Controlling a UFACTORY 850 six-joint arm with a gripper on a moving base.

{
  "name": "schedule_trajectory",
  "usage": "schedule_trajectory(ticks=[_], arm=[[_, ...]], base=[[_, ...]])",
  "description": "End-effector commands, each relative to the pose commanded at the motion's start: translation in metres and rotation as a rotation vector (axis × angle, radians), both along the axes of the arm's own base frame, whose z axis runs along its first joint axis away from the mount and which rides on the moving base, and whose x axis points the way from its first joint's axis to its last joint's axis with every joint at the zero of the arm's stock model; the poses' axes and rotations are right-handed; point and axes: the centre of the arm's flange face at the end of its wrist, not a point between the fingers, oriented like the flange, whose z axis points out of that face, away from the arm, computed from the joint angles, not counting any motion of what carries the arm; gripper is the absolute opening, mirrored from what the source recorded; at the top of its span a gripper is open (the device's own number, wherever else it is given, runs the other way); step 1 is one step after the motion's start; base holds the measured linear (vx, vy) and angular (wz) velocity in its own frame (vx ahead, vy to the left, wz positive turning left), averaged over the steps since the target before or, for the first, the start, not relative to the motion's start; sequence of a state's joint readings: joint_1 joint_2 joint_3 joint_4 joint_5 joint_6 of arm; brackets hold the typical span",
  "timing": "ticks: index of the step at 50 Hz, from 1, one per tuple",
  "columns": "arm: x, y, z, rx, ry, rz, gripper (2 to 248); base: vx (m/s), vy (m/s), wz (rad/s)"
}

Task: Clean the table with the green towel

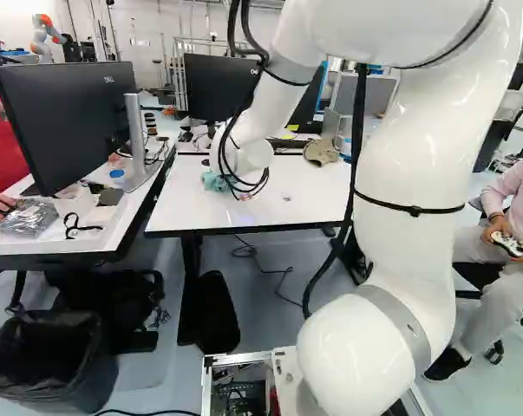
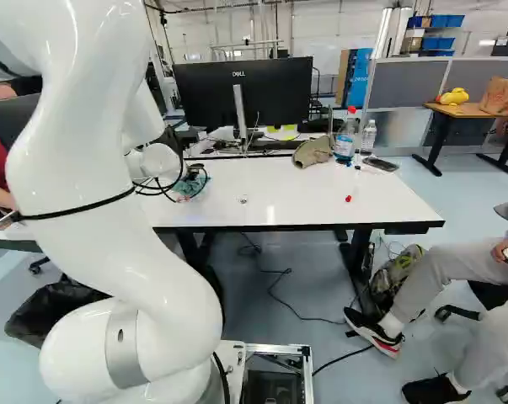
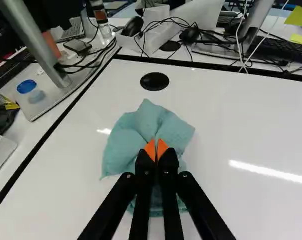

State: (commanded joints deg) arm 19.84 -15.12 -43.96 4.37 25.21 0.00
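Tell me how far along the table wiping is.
Picking up the towel looks done: the fingers are closed on the green towel. In hand is the towel, bunched against the white table; whether it is wiping, I can't tell. Likely left is the table's other end, where a small red bit and two bottles sit. No wiped area can be made out.

The white table [image 2: 296, 206] bears a towel [image 3: 121, 147], bottles [image 2: 344, 146], phone [image 2: 381, 164], something beige [image 2: 311, 152], something red [image 2: 348, 199].
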Motion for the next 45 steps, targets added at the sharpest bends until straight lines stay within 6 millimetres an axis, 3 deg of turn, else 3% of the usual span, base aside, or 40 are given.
schedule_trajectory(ticks=[45], arm=[[-0.0032,-0.0007,-0.0042,-0.016,0.057,0.002,25]], base=[[0.0,0.0,0.0]])
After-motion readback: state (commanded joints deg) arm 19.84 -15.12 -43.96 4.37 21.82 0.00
